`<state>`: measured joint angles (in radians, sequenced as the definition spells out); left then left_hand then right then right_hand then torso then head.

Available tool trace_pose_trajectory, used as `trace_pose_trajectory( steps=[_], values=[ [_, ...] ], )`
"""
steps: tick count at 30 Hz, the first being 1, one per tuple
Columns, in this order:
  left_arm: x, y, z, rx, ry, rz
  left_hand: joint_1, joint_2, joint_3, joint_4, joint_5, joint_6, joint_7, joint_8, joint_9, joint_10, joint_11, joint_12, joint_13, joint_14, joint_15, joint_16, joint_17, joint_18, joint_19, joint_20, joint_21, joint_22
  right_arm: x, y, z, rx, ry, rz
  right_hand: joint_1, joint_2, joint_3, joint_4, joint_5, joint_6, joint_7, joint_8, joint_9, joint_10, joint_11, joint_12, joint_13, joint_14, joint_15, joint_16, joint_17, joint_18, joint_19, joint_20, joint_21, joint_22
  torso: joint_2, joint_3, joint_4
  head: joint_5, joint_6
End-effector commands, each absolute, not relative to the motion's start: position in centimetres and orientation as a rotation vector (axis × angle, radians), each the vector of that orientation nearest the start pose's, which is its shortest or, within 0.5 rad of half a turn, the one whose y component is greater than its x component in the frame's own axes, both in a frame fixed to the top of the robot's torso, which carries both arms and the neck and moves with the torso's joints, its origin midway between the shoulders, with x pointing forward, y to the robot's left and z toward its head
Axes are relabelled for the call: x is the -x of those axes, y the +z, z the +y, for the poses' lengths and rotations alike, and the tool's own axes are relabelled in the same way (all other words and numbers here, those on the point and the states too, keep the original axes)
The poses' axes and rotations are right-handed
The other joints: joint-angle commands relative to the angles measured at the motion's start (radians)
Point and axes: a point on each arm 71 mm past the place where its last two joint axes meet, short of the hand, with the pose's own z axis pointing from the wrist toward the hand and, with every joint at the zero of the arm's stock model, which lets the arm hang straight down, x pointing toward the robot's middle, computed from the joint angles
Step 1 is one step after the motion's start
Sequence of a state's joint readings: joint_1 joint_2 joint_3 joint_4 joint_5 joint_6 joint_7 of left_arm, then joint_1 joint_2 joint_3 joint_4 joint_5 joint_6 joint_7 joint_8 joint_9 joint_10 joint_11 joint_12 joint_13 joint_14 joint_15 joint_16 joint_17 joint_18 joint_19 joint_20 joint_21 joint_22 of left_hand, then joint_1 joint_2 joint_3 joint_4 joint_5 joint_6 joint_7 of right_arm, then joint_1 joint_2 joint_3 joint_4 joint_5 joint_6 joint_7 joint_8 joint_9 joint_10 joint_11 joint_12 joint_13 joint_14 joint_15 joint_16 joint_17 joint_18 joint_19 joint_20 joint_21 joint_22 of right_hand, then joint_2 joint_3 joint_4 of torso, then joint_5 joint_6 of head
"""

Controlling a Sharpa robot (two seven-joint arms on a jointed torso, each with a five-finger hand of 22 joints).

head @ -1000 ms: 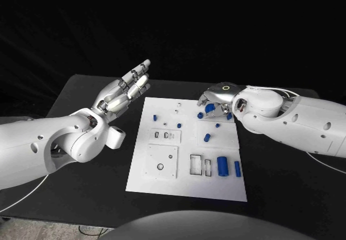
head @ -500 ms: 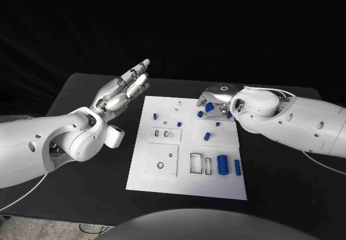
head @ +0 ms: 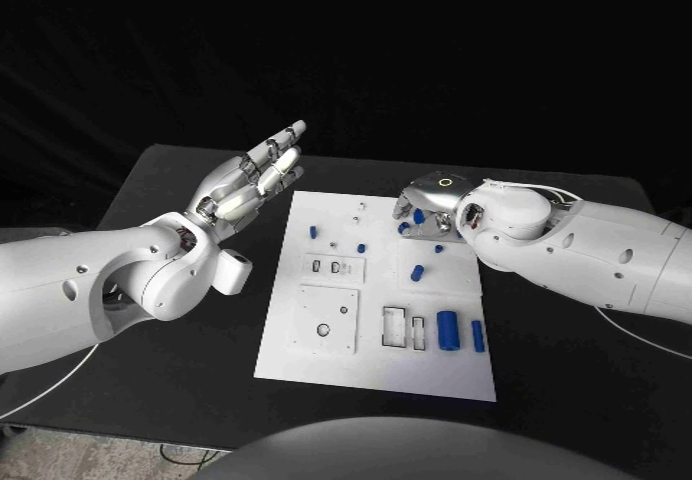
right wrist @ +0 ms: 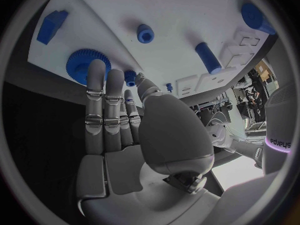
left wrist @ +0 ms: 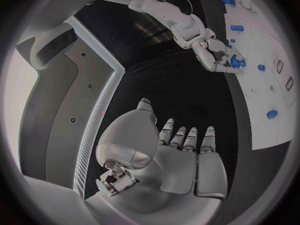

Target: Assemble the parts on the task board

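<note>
Right hand (head: 430, 212) positioned over the far right corner of the task board (head: 378, 365), palm down, fingers (right wrist: 95, 92) extended side by side toward the board surface. Fingertips close to a blue gear (right wrist: 83, 65) and a small blue part (right wrist: 130, 76) in the right wrist view; contact or grasp cannot be told. In the left wrist view, same hand (left wrist: 215, 52) seen with fingers curved around a blue part (left wrist: 236, 62) at the board edge.

Left hand (head: 253, 182) raised above the worktop (head: 173, 180), just beside the board's far left edge, released: fingers (left wrist: 189, 137) straight, together, holding nothing.

Task board flat in the middle of the black worktop. On it, outward from the right hand: a short blue cylinder (head: 417, 271) lying tilted, a small blue peg (head: 359, 249), another blue peg (head: 310, 232) near the left edge. Toward the near right side, two blue cylinders (head: 447, 331) lying lengthwise, side by side but apart, next to rectangular slots (head: 392, 327). Left of the slots, a square raised plate (head: 325, 320) with a round hole.
</note>
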<state>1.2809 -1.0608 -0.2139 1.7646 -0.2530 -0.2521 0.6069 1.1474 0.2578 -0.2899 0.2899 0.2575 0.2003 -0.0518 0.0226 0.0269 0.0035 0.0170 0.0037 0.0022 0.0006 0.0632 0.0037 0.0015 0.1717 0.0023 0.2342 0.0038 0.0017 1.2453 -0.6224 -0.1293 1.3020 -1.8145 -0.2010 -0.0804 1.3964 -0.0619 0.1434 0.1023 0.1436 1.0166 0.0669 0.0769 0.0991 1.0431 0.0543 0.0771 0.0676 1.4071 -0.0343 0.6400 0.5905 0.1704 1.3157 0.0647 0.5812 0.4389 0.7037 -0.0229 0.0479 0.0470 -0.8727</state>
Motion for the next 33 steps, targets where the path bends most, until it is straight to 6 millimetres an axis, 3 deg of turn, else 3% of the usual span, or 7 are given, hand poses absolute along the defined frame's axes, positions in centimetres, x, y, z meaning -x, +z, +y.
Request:
trace_pose_trajectory(
  steps=[1,12,22,33],
  values=[
    [-42.15,-16.73,23.16,0.688,-1.679,1.455,0.005,0.006,0.004,0.002,0.001,0.0,0.009,0.006,0.001,0.004,0.007,-0.001,0.0,-0.001,0.011,-0.004,-0.002,0.008,-0.002,0.008,-0.004,-0.002,-51.47,-20.98,-14.24,0.636,0.435,1.623,0.008,0.0,0.011,0.0,0.007,0.017,0.001,0.005,0.006,0.016,-0.002,0.003,0.001,-0.007,-0.001,0.008,0.002,0.009,-0.011,0.0,0.011,0.013,-0.001,0.0001,-0.0016,0.002,0.0],
    [-42.22,-16.81,22.91,0.688,-1.684,1.466,0.007,0.008,0.003,0.002,0.003,0.003,0.012,0.006,0.001,0.004,0.008,-0.001,0.0,-0.001,0.022,-0.004,-0.002,0.009,-0.002,0.013,-0.004,-0.002,-51.78,-21.61,-14.41,0.636,0.42,1.646,0.022,0.002,0.037,-0.007,0.015,0.042,0.005,0.007,0.02,0.049,-0.01,0.003,0.0,-0.014,-0.007,0.017,0.002,0.009,-0.029,-0.002,0.039,0.052,-0.002,-0.0001,-0.0009,0.003,0.0],
    [-42.34,-16.88,22.75,0.688,-1.685,1.472,0.01,0.012,0.005,0.002,0.009,0.013,0.025,0.007,0.002,0.003,0.002,-0.002,0.0,-0.001,0.025,-0.004,-0.002,0.009,-0.002,0.016,-0.004,-0.002,-51.82,-21.63,-14.49,0.618,0.449,1.625,0.055,0.022,0.091,-0.02,0.009,0.121,-0.001,0.039,0.055,0.134,-0.027,0.014,0.0,-0.007,-0.019,0.035,0.004,0.003,-0.031,-0.01,0.108,0.134,-0.003,0.0004,0.001,0.002,0.0],
    [-42.68,-17.06,22.65,0.687,-1.685,1.479,0.02,0.02,0.01,0.001,0.026,0.024,0.041,0.008,0.003,0.006,0.005,-0.001,0.001,-0.001,0.025,-0.004,-0.002,0.008,-0.002,0.019,-0.004,-0.002,-51.68,-21.25,-14.54,0.586,0.486,1.588,0.057,0.022,0.11,-0.03,0.011,0.169,0.002,0.058,0.089,0.21,-0.031,0.013,-0.003,0.013,-0.022,0.052,0.005,-0.009,-0.018,-0.015,0.194,0.234,-0.003,-0.0004,-0.0007,0.007,0.0]
  ],
)
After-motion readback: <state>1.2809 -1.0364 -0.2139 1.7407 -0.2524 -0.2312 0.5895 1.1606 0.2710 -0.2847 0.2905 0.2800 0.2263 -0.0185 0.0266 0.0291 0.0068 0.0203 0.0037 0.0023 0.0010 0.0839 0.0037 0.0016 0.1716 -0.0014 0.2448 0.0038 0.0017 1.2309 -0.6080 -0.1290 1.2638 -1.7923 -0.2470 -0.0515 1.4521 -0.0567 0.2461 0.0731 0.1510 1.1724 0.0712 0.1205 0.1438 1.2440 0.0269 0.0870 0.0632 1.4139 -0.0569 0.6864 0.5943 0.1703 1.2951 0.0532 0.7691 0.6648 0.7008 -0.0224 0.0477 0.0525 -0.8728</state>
